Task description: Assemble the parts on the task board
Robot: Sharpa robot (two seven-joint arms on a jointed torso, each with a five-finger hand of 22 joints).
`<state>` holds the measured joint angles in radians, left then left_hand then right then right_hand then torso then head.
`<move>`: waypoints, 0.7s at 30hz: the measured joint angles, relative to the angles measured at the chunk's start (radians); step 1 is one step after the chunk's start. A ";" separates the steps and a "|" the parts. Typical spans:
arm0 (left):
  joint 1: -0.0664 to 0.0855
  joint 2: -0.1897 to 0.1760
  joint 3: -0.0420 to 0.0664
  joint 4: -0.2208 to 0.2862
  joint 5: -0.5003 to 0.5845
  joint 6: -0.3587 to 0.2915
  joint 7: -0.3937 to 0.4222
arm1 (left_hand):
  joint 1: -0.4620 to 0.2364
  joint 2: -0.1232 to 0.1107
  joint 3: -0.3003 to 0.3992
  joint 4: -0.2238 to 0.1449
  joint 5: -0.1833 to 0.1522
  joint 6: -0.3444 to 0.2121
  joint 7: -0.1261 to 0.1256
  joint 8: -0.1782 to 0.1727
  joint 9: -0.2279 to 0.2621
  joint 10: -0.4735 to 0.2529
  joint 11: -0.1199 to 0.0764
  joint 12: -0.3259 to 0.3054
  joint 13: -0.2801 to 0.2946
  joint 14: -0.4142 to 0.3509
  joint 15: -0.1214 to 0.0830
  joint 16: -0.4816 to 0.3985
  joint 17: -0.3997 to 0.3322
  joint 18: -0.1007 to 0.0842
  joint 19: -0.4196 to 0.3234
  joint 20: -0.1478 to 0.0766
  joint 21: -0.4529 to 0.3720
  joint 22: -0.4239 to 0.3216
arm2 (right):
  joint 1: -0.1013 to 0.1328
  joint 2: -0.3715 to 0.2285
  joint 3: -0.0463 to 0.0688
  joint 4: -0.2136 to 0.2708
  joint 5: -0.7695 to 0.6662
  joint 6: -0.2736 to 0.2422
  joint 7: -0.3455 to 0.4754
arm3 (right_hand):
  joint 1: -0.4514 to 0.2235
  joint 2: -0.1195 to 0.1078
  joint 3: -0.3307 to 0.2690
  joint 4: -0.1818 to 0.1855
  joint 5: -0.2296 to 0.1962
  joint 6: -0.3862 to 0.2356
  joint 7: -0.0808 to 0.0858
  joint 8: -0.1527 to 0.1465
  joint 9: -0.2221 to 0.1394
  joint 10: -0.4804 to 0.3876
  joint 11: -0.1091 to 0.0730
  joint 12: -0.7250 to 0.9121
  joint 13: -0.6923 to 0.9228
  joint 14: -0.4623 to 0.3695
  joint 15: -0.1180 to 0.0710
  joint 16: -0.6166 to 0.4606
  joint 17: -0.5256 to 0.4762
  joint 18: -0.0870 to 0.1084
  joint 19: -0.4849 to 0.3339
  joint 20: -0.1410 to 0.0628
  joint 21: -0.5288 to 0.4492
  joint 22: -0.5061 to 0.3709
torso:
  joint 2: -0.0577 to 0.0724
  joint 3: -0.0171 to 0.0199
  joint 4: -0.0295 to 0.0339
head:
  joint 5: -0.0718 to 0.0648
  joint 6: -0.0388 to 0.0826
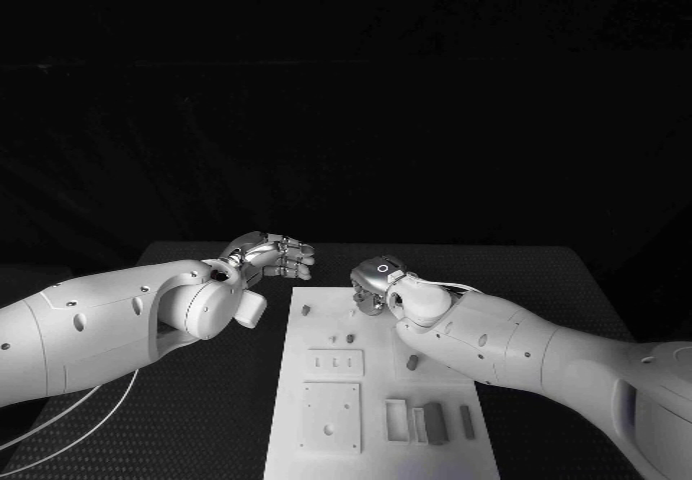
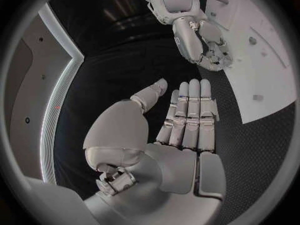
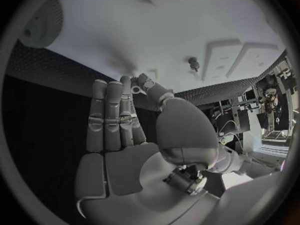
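Two robot hands hover near the far end of the task board [image 1: 382,400] on the black worktop [image 1: 577,290]. Left robot hand [image 1: 268,256]: over the worktop just beside the board's far left corner, fingers straight and side by side, holding nothing. Right robot hand [image 1: 378,280]: over the board's far edge, thumb and fingertip pinching a small part [image 3: 139,86]. Further parts [image 1: 436,422] lie at the board's near end.
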<state>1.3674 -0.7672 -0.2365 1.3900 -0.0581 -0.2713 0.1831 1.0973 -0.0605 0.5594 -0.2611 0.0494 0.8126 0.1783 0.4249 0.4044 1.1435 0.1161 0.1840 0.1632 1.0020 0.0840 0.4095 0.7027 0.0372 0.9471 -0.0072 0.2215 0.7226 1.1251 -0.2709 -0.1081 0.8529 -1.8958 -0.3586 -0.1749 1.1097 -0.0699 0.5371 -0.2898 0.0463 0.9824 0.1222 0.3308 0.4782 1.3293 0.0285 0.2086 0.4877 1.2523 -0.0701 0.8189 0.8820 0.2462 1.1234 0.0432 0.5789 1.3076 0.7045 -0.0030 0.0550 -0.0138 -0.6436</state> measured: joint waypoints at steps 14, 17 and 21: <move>0.001 0.003 0.000 -0.001 -0.001 0.001 0.000 | 0.000 0.000 0.000 0.000 0.000 -0.004 0.004 0.000 0.000 0.000 0.000 0.000 0.000 0.000 0.000 -0.004 0.001 0.000 0.000 0.000 0.000 0.000 | 0.000 0.017 0.000 -0.013 -0.002 -0.002 -0.002 | 0.000 0.000 0.006 0.000 0.000 -0.012 0.011 -0.009 0.000 -0.009 0.009 -0.016 0.007 -0.005 0.005 0.000 -0.002 -0.005 -0.013 0.005 0.004 0.001 | 0.000 -0.0001 0.0012 | -0.003 0.002; 0.003 0.003 0.001 0.000 -0.001 0.001 0.000 | 0.000 0.000 0.000 0.000 0.000 -0.004 0.004 0.000 0.000 0.000 0.000 -0.004 0.000 0.000 0.000 -0.004 0.001 0.000 0.000 0.000 0.000 0.000 | 0.000 0.018 0.000 -0.012 -0.002 -0.002 -0.002 | 0.000 0.000 0.006 0.000 0.000 -0.012 0.011 -0.013 0.000 -0.009 0.009 -0.016 0.009 -0.006 0.004 0.000 -0.002 0.002 -0.013 0.005 0.004 0.001 | 0.001 -0.0006 0.0010 | -0.003 0.001; 0.003 0.003 0.001 0.000 -0.001 0.001 0.000 | 0.000 0.000 0.000 0.000 0.000 -0.004 0.004 0.000 0.000 0.000 0.000 -0.004 0.000 0.000 0.000 -0.004 0.002 0.000 0.000 0.000 0.000 0.000 | 0.000 0.018 0.000 -0.012 -0.002 -0.001 -0.003 | 0.000 0.000 0.006 0.000 0.000 -0.012 0.011 -0.014 -0.001 -0.011 0.007 -0.020 0.009 -0.011 0.003 0.000 -0.002 0.006 -0.013 0.005 0.004 0.001 | 0.001 -0.0009 0.0006 | -0.001 0.000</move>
<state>1.3707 -0.7643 -0.2358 1.3897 -0.0591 -0.2700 0.1832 1.0973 -0.0605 0.5594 -0.2611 0.0494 0.8090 0.1819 0.4249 0.4044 1.1435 0.1161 0.1802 0.1633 1.0020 0.0840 0.4056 0.7046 0.0372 0.9471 -0.0073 0.2215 0.7224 1.1249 -0.2530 -0.1081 0.8405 -1.8980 -0.3601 -0.1780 1.1097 -0.0699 0.5426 -0.2897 0.0463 0.9708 0.1337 0.3172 0.4776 1.3181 0.0354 0.1882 0.4969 1.2415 -0.0671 0.8189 0.8803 0.2522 1.1109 0.0482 0.5828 1.3081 0.7051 -0.0038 0.0556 -0.0151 -0.6438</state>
